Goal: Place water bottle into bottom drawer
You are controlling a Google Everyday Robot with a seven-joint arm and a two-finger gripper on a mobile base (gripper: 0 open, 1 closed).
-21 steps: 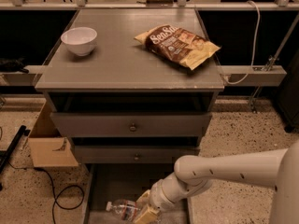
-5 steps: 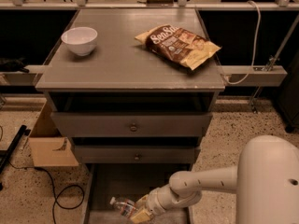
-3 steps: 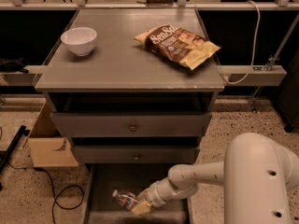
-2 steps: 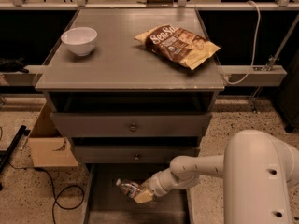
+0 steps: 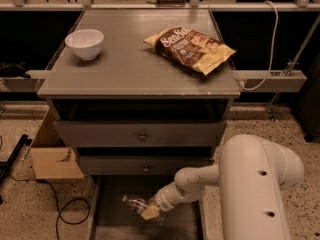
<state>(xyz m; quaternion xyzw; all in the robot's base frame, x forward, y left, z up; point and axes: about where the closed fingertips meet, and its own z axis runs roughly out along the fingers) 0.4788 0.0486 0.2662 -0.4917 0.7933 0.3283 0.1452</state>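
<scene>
The water bottle [image 5: 134,203] is a small clear bottle, lying tilted over the open bottom drawer [image 5: 112,219], a deep grey tray pulled out at the foot of the cabinet. My gripper [image 5: 149,211] reaches in from the right on a white arm and is shut on the bottle's right end. The bottle is held over the drawer's rear middle part, close below the front of the middle drawer [image 5: 145,166]. I cannot tell whether the bottle touches the drawer floor.
On the cabinet top [image 5: 125,69] stand a white bowl [image 5: 84,43] at left and a brown chip bag [image 5: 190,48] at right. A cardboard box [image 5: 52,154] sits on the floor at left, with a black cable [image 5: 65,209] beside the drawer.
My gripper has carried the bottle from the drawer's front down and back toward the cabinet. The arm has folded closer to the camera.
</scene>
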